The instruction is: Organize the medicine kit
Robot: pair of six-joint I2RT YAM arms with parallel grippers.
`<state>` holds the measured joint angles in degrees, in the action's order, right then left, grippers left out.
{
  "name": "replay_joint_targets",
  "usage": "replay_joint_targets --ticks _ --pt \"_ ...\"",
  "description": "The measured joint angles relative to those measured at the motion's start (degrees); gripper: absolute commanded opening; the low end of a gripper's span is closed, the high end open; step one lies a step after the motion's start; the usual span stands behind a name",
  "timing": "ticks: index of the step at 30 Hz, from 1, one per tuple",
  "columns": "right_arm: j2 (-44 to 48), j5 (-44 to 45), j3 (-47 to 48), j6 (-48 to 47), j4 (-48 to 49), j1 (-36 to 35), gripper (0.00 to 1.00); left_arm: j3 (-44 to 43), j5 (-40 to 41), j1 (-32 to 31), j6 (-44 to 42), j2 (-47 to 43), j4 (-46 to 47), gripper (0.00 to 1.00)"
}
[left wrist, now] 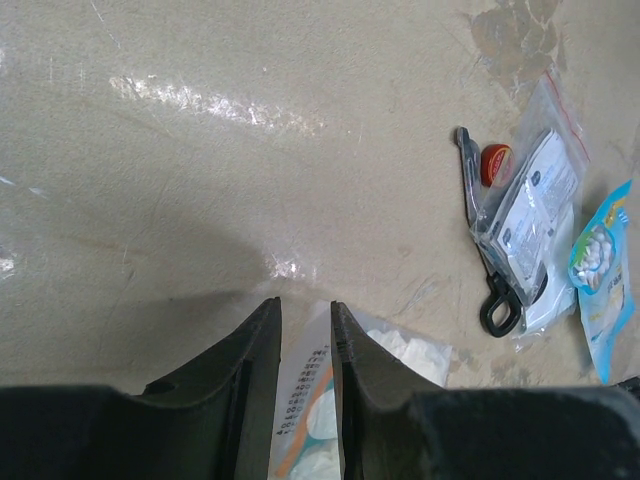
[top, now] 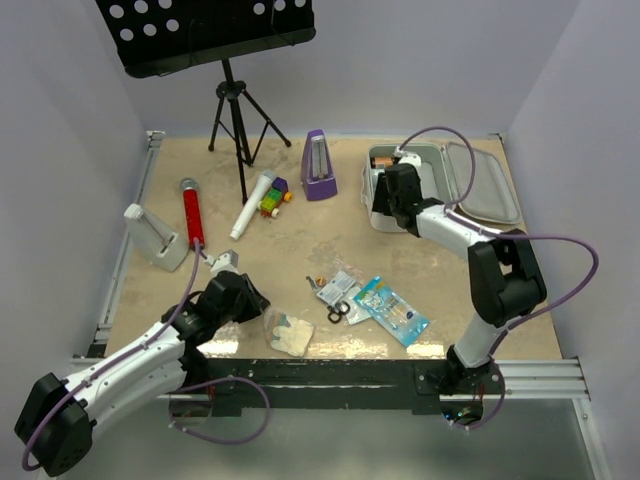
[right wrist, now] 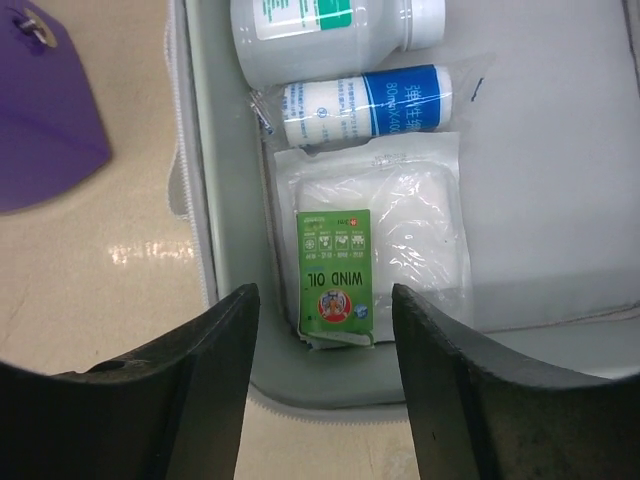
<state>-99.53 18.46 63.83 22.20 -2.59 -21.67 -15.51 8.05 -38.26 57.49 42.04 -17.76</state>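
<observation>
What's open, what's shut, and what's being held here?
Medicine kit: open, lid folded back flat.
Left gripper: partly open, above the cotton packet's edge.
Cotton packet: lying on the table.
Right gripper: open, empty, above the kit.
White bottle: capped, on its side in the kit.

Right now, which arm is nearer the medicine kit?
Right. The right arm holds its jaws open directly over the medicine kit, above the green Wind Oil sachet; the left arm is far off near-left, jaws at a white packet.
</observation>
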Motion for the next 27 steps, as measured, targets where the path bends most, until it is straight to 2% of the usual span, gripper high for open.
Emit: replay_joint_targets --ticks 5,7,10,13,18,23,27 --pt "8.9 0.5 -2.9 0.0 -0.2 -1.7 0.61 0.0 -0.2 0.0 0.0 -0.7 0.1 0.31" --pt "13.8 1.3 -3.5 -0.5 -0.1 -5.6 0.59 0.0 -0.2 0.0 0.0 -1.1 0.1 0.31" --pt "16.4 0.8 -3.1 -0.9 1.2 -13.8 0.55 0.0 -0.2 0.0 0.1 -1.2 0.1 0.31" --pt "14.9 -1.5 -3.9 -1.1 1.8 -21.7 0.53 0.0 -0.2 0.0 0.2 -1.2 0.1 0.31" --pt "11.3 -2.5 -9.4 -0.8 0.9 -28.7 0.52 0.0 -0.2 0.0 0.5 -2.8 -0.8 0.31" --pt "7.5 -1.3 -11.5 1.5 0.7 -33.2 0.47 0.0 -0.4 0.0 0.7 -4.7 -1.0 0.31" --pt "4.3 0.2 -11.0 3.0 1.7 -33.8 0.42 0.0 -0.5 0.0 1.1 -4.6 -1.2 0.30"
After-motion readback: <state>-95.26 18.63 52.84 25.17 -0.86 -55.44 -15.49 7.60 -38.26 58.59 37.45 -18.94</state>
